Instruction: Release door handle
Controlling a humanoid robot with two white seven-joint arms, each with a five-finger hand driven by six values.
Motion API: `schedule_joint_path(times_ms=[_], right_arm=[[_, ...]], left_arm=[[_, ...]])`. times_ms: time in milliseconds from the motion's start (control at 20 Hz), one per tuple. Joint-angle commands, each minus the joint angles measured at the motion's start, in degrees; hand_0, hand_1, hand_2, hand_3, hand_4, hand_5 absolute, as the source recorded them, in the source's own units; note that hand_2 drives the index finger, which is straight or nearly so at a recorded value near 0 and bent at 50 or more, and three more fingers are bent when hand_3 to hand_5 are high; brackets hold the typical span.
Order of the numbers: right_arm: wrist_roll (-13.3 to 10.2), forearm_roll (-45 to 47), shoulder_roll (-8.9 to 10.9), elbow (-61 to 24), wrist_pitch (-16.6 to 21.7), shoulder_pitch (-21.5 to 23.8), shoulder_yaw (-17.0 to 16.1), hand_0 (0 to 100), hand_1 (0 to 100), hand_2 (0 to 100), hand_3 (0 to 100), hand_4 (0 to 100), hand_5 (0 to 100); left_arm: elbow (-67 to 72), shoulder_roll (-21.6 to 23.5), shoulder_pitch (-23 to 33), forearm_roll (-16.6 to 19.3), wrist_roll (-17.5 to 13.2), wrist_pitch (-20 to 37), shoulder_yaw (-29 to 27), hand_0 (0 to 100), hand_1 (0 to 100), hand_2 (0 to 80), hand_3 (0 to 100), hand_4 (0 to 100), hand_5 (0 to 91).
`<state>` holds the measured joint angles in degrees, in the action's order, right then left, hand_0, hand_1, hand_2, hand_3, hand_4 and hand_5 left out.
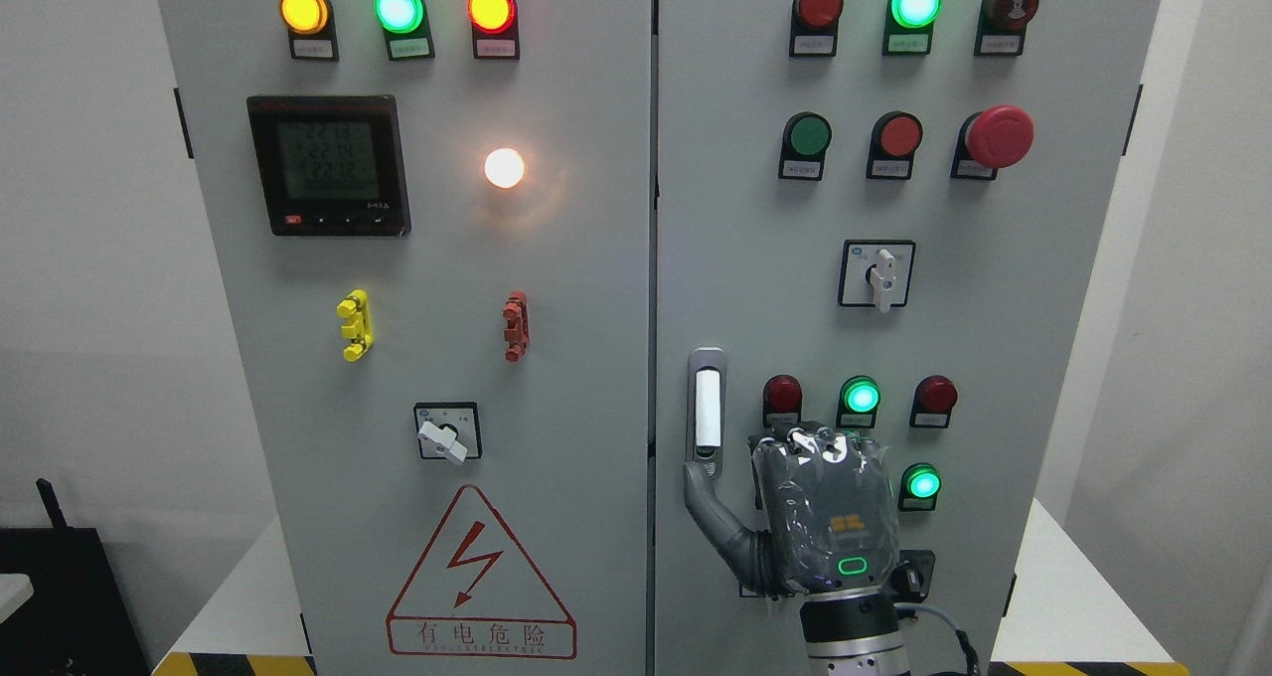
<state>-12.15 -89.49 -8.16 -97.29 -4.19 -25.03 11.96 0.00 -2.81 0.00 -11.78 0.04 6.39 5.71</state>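
Note:
The door handle [707, 408] is a slim upright silver fitting with a white bar, set at the left edge of the grey cabinet's right door [735, 258]. My right hand [795, 457] rises from the bottom edge just right of the handle, its back facing me. Its thumb [711, 502] stretches out to the left, and the tip meets the lower end of the handle. The other fingers [820, 444] point at the door panel to the right of the handle and do not wrap around it. Both doors look closed. My left arm is out of sight.
Around the hand are red and green lamps [860, 398], with a rotary switch [877, 274] above. The left door carries a meter [329, 165], a rotary switch [446, 433] and a hazard triangle [480, 577]. White tabletop [1078, 606] shows on both sides of the cabinet.

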Motion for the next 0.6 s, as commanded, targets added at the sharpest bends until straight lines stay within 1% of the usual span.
schedule_joint_path(times_ms=[0,551], right_arm=[[0.55,0.02,-0.01,0.52,-0.03,-0.63,0.43,33,0,100,100,100,97],[0.55,0.98,-0.01,1.31,-0.38,-1.16,0.7,33,0,100,100,100,96]], left_arm=[[-1.76,0.0,1.76,0.0,0.05,0.03,0.0,12,39,0.0,0,0,0.0],[-1.76,0.0,1.76,0.0,0.05,0.03,0.0,12,39,0.0,0,0,0.0]])
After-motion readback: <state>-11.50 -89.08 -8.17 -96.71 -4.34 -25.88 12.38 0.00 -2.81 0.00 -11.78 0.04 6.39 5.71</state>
